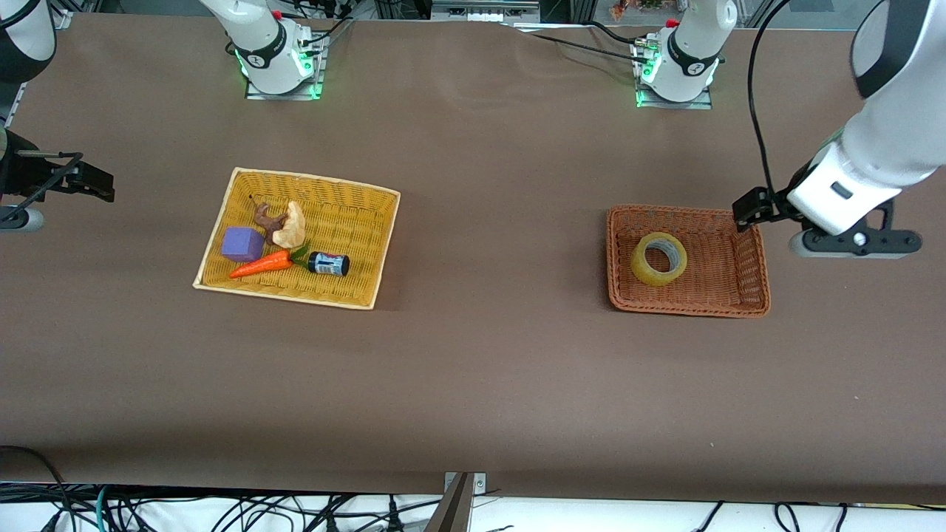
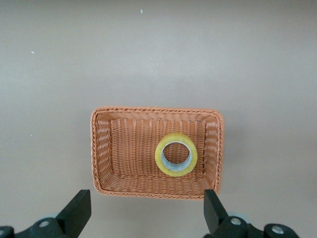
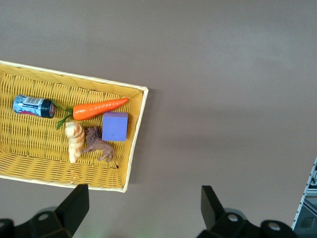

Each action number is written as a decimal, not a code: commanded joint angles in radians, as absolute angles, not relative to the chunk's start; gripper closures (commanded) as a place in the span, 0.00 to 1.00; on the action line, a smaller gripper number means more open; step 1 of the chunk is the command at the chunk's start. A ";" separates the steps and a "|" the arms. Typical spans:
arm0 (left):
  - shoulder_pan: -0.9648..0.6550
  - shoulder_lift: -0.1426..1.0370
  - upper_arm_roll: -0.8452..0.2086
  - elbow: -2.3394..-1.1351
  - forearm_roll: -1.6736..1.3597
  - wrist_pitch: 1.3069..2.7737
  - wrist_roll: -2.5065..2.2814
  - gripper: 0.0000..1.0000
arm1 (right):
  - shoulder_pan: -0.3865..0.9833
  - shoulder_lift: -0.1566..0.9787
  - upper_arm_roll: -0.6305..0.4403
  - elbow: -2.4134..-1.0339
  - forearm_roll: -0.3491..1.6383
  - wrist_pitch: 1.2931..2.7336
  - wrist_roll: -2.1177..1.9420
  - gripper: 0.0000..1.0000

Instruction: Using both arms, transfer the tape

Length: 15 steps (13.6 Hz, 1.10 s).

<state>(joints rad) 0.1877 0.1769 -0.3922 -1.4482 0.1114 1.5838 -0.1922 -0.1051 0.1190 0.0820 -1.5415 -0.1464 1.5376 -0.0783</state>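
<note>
The roll of clear yellowish packing tape (image 1: 658, 258) lay flat w/ its hollow centre up in the shallow orange-brown wicker basket (image 1: 746, 288), toward the left arm's end of the table. It sat in the half of that basket nearer the table's middle, close to that rim but w/ bare weave on every side of it.

Left gripper (image 2: 146, 215) hung over the basket's edge at the corner toward the left arm's end, fingers spread wide, nothing held.

Right gripper (image 3: 141, 210) hung off the right arm's end of the table, over bare brown tabletop (image 1: 488, 369) just outside the yellow wicker tray (image 1: 369, 244); fingers wide apart too, empty.

Yellow tray held a purple foam cube (image 1: 242, 244), a toy carrot (image 1: 262, 264), a small black cylinder w/ blue label (image 1: 329, 264), a pale bread-like piece (image 1: 290, 226) and a brown animal figure (image 1: 267, 217), all bunched from the right arm's end to past the tray's middle.

Between tray and basket the tabletop lay bare, and a broad bare strip ran along the edge nearest the front camera.
</note>
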 commanded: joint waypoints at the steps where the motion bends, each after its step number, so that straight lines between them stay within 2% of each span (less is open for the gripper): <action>1: 0.204 0.166 -0.402 -1.407 0.049 1.551 -0.192 0.00 | -0.109 0.115 0.086 -1.529 -0.144 1.560 -0.081 0.00; 4: 0.192 0.143 -0.362 -1.427 0.021 1.557 -0.109 0.00 | -0.112 0.118 0.084 -1.529 -0.127 1.600 -0.080 0.00; 6: -0.005 0.121 -0.121 -1.446 -0.007 1.558 -0.109 0.00 | -0.110 0.115 0.086 -1.529 -0.071 1.600 -0.081 0.00; 7: -0.023 0.117 -0.095 -1.459 -0.030 1.562 -0.106 0.00 | -0.110 0.120 0.086 -1.526 -0.064 1.611 -0.080 0.00; 11: -0.029 0.008 -0.065 -1.623 -0.041 1.640 -0.074 0.00 | -0.107 0.130 0.086 -1.519 -0.060 1.649 -0.081 0.00; 15: -0.029 -0.006 -0.063 -1.638 -0.031 1.635 -0.075 0.00 | -0.114 0.121 0.083 -1.513 -0.055 1.638 -0.080 0.00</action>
